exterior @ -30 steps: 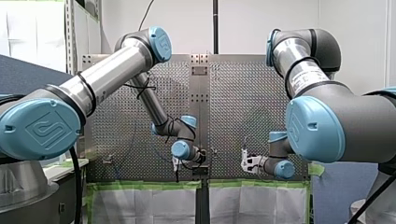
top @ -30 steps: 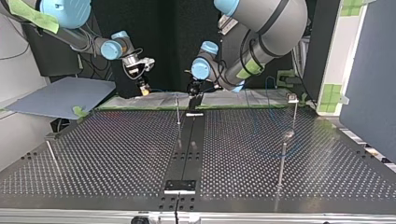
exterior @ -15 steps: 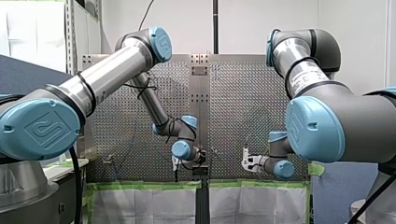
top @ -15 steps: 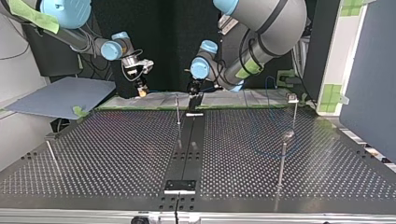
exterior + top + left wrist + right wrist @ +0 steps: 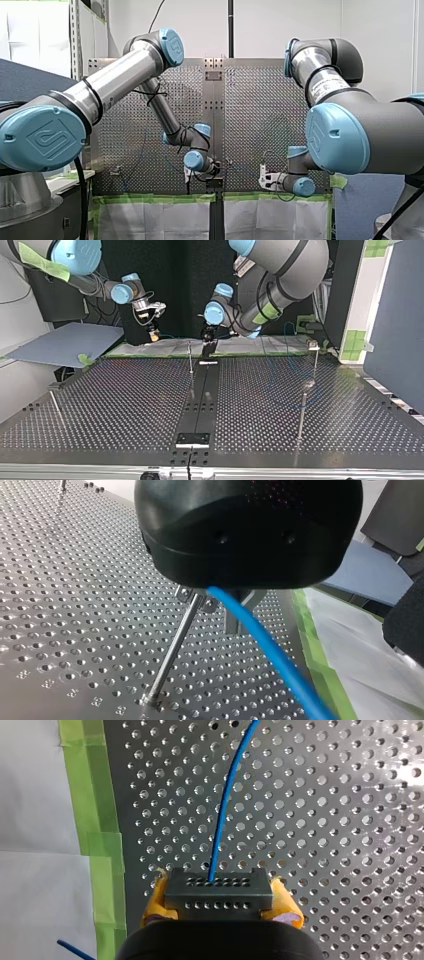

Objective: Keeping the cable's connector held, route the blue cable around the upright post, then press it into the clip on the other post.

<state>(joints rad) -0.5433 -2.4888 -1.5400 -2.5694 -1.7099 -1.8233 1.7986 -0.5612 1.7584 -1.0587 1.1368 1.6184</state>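
Right gripper (image 5: 220, 905) pinches the dark connector (image 5: 219, 892) between its yellow pads (image 5: 155, 895), and the blue cable (image 5: 224, 810) leaves the connector's far face and runs ahead over the perforated table (image 5: 325, 820), which is edged with green tape (image 5: 90, 795). At the top view's middle, my left gripper (image 5: 207, 342) hangs just beside a thin post (image 5: 190, 360); the cable comes out from under its black body, close to the post's head, and whether it is clamped I cannot tell.

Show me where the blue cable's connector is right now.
The connector is clamped between the yellow pads of my right end effector, over the perforated table beside its green tape edge; in the top view that is upper left.
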